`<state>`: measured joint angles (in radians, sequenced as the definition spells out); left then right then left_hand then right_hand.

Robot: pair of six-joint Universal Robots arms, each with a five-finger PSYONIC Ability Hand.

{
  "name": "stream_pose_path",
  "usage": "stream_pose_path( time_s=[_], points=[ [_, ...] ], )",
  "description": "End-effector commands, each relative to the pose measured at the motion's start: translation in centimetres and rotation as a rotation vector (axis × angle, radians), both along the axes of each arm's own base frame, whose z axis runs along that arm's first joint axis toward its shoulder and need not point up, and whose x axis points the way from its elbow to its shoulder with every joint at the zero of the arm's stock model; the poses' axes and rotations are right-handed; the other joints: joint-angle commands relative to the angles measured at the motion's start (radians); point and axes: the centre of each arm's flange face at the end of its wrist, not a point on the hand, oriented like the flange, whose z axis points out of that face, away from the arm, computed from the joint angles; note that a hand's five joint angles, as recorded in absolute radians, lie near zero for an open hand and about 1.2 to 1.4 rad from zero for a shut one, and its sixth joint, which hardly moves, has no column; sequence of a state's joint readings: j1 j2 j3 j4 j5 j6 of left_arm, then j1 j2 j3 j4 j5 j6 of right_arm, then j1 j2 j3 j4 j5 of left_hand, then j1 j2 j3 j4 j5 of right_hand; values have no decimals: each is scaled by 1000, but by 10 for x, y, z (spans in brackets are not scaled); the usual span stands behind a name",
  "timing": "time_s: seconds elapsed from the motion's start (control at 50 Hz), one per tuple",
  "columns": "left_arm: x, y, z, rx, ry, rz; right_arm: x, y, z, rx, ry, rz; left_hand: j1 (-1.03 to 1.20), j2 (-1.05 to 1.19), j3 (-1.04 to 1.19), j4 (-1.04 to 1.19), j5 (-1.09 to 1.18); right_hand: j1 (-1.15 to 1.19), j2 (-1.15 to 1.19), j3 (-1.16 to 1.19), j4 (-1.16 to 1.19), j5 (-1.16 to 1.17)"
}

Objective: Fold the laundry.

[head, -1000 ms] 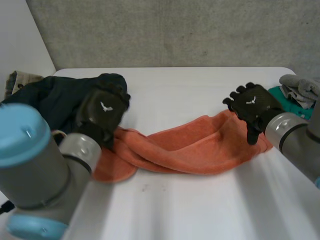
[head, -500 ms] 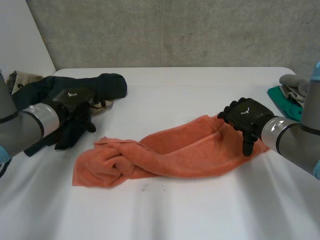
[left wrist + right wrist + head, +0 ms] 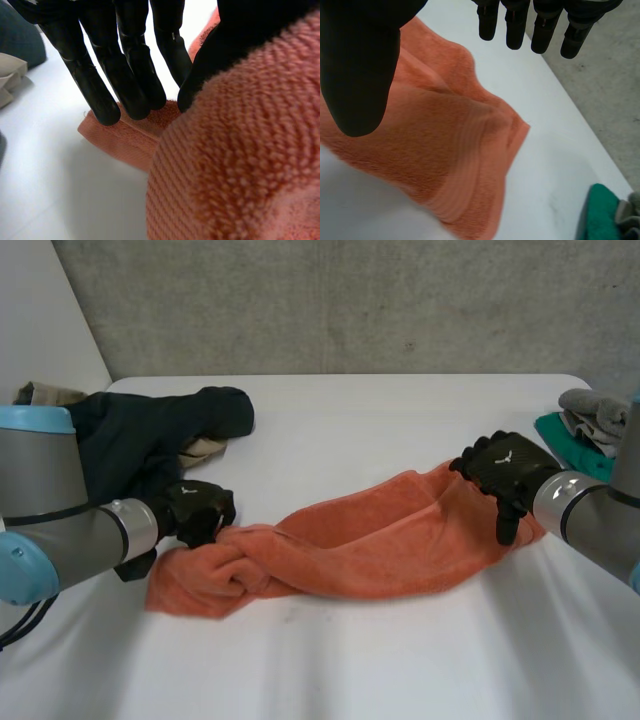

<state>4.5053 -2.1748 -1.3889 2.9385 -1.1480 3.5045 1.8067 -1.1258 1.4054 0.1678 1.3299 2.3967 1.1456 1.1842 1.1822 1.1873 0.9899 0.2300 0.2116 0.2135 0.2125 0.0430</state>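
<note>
The orange towel (image 3: 370, 540) lay twisted beside the dark garment (image 3: 150, 430). Our left hand (image 3: 196, 512) was closing its fingers on the nearer end, likely seeking a grip; our right hand (image 3: 505, 468) hovered spread over the farther end.

Wht table (image 3: 400, 660); grey concrete wall (image 3: 350, 300) behind; wht wall (image 3: 40, 315) at L.

The black left hand (image 3: 195, 512) is being brought off the crumpled dark navy garment (image 3: 140, 435) (where it was lying half a second ago) and down to the bunched left end of the long orange terry towel (image 3: 370, 540). Its fingers (image 3: 132, 75) are now being closed on the cloth. The black right hand (image 3: 505, 470) is being shifted slightly outward over the towel's right end.
</note>
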Motion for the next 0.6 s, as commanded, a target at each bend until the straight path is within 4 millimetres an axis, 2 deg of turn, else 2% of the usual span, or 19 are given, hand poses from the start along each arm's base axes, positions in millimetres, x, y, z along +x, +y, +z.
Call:
stream_pose_path(
  time_s=[0.02,0.06,0.08,0.12,0.18,0.22,0.26,0.28,0.36,0.46,0.52,0.54,0.56,0.6],
  points=[
    [2,6,32,-58,-23,0,-2,-22,11,-66,-3,-20,251,212,214,209,232,-55,-37,-39,-38,-43],
    [5,6,49,-111,-23,21,-1,-26,18,-89,-9,-22,251,212,214,209,232,-55,-37,-39,-38,-43],
    [5,8,66,-164,-20,41,-1,-27,20,-98,-11,-22,251,212,214,209,232,-55,-37,-39,-38,-43],
    [6,8,79,-218,-18,59,0,-29,24,-111,-16,-21,251,212,214,209,232,-55,-37,-39,-38,-43],
    [7,8,110,-367,0,108,2,-29,28,-124,-23,-15,251,212,214,209,232,-55,-37,-39,-38,-43],
    [6,16,134,-481,21,130,4,-28,29,-126,-26,-11,251,212,214,209,232,-55,-37,-39,-38,-43],
    [4,22,140,-525,30,132,5,-27,29,-121,-26,-8,251,212,214,209,232,-55,-37,-39,-38,-43],
    [3,25,141,-538,30,133,4,-27,28,-117,-27,-9,251,212,214,209,232,-55,-37,-39,-38,-43],
    [4,23,124,-529,21,135,4,-24,21,-94,-24,-10,251,212,214,209,232,-55,-37,-39,-38,-43],
    [0,24,93,-441,-25,116,4,-19,9,-55,-8,1,251,212,214,209,232,-55,-37,-39,-38,-43],
    [3,22,86,-425,-51,121,3,-19,5,-42,-2,-2,193,154,156,151,174,-55,-37,-39,-38,-43],
    [6,22,80,-413,-73,122,2,-18,2,-32,-2,-2,-552,-590,-588,-593,-571,-55,-37,-39,-38,-43],
    [6,22,77,-406,-84,122,2,-18,1,-28,-3,-4,-754,-792,-790,-796,-773,-55,-37,-39,-38,-43],
    [7,22,70,-395,-103,120,1,-18,0,-24,-2,-7,-741,-780,-778,-783,-760,-55,-37,-39,-38,-43]
  ],
)
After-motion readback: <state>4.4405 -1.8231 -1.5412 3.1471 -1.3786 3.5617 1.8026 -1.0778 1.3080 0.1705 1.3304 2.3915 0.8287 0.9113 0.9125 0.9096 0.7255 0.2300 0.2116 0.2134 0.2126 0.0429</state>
